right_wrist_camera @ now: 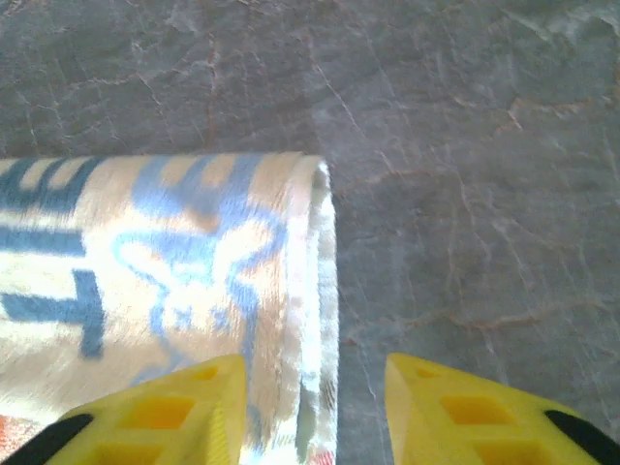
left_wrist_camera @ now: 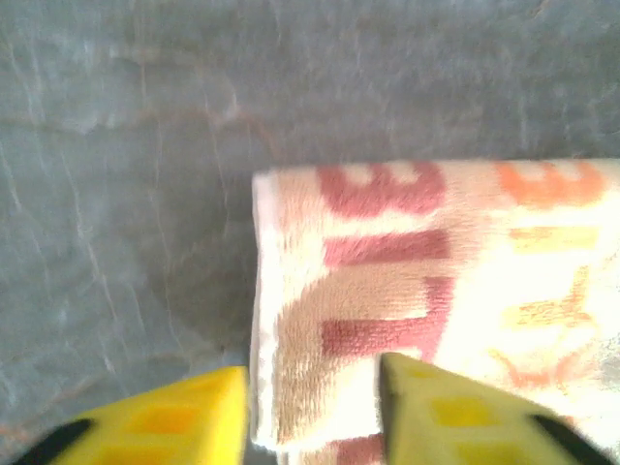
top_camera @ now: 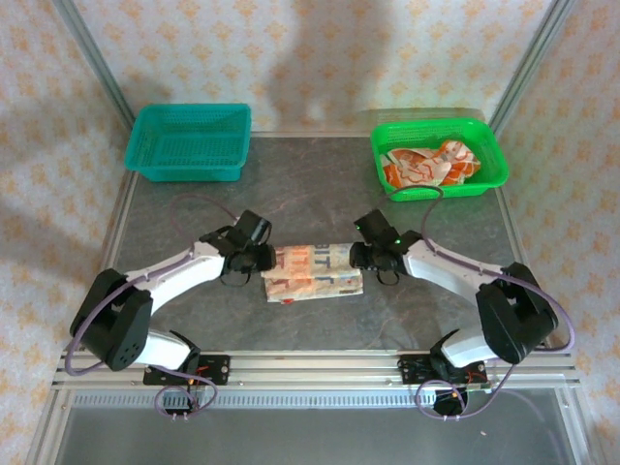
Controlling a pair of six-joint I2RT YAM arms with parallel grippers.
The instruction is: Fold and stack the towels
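One of the towels lies folded in a long strip at the middle of the table, cream side out with orange prints. My left gripper is at its left end and my right gripper at its right end. In the left wrist view the gripper is open, its yellow fingers astride the edge of the towel. In the right wrist view the gripper is open too, with the layered edge of the towel lying between its fingers. More orange towels sit crumpled in the green basket.
A teal basket stands at the back left with nothing visible in it. Bare grey tabletop lies between the baskets and the folded towel. Metal frame rails run along the table's edges.
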